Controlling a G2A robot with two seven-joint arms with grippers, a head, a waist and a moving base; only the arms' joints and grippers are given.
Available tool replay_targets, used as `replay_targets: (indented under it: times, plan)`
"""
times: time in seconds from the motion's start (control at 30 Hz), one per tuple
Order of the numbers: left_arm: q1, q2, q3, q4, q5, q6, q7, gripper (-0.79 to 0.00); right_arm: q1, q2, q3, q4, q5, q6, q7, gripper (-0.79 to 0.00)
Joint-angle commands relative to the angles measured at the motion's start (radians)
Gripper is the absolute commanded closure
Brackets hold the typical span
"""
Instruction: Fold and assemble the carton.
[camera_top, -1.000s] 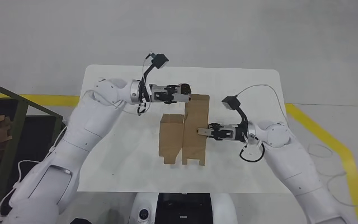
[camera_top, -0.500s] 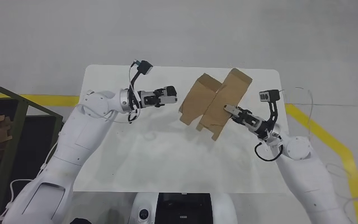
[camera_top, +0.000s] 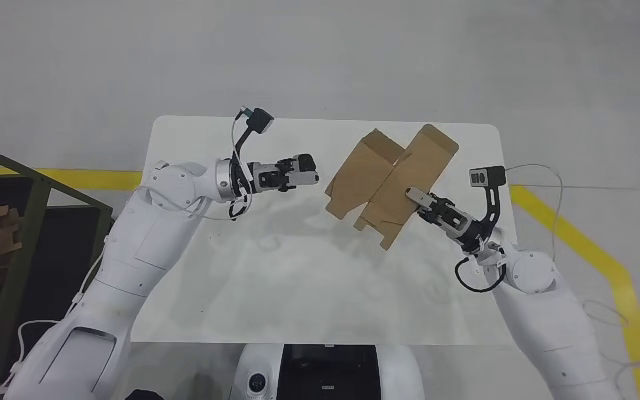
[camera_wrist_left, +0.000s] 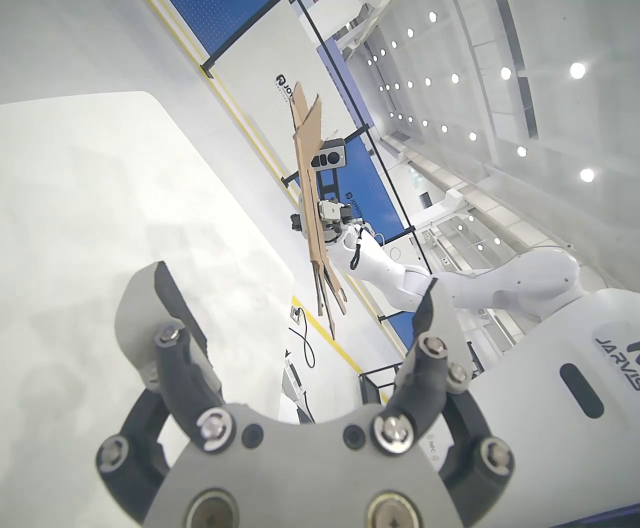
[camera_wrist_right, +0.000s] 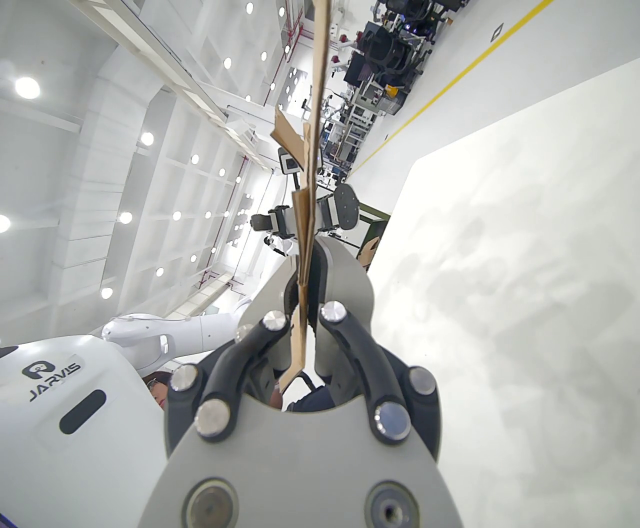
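The flat brown carton (camera_top: 385, 185) hangs tilted above the back right of the white table (camera_top: 260, 290). My right gripper (camera_top: 410, 195) is shut on the carton's right-hand edge and holds it up; in the right wrist view the cardboard (camera_wrist_right: 306, 210) runs edge-on out of my right gripper (camera_wrist_right: 303, 280). My left gripper (camera_top: 312, 170) stands open a short way to the left of the carton, apart from it. In the left wrist view the fingers (camera_wrist_left: 172, 310) are spread with nothing between them, and the carton (camera_wrist_left: 312, 210) shows edge-on farther off.
A yellow floor line (camera_top: 85, 178) runs past both sides of the table. A dark green frame (camera_top: 40, 215) stands beside the table's left edge. Bare table surface lies in front of the carton.
A second ago the carton hung over mid-table with both grippers at it. The left gripper let go and drew back left. The right arm lifted and tilted the carton toward the back right.
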Motion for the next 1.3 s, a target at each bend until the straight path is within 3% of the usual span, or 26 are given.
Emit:
replay_targets:
  times: [0.0,0.33,0.83,1.27]
  plan:
    - [0.0,0.0,0.0,0.0,0.0,0.0,0.0,-0.785,0.0,0.0,0.0,0.0,0.0,0.0,0.0,0.0]
    - [0.053,-0.008,0.003,-0.078,0.046,-0.004,0.156,-0.785,-0.046,-0.02,-0.025,-0.09,-0.083,0.161,-0.306,0.0]
    - [0.071,-0.031,0.022,-0.015,0.085,-0.065,0.329,-0.785,-0.154,-0.056,-0.079,-0.229,-0.178,0.376,-0.719,0.0]
    - [0.065,-0.037,0.034,-0.006,0.072,-0.057,0.335,-0.785,-0.175,-0.06,-0.084,-0.257,-0.201,0.389,-0.763,0.0]
